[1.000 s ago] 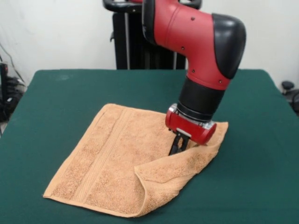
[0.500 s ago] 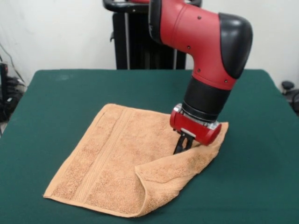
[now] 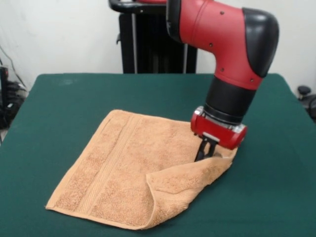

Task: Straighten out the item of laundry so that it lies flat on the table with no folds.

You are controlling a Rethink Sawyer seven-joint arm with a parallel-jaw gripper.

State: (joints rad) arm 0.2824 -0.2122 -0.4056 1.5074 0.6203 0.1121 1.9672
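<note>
Lying diamond-wise, towel (image 3: pixel 123 168), corner folded.

Fingers (image 3: pixel 203 154) press folded towel (image 3: pixel 126 168) on table (image 3: pixel 59 103)

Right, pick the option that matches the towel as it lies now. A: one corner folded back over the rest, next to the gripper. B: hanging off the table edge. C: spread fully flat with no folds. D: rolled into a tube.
A: the towel has its near right corner doubled over on itself, and the gripper reaches down onto the cloth at that fold, all on the table.
</note>
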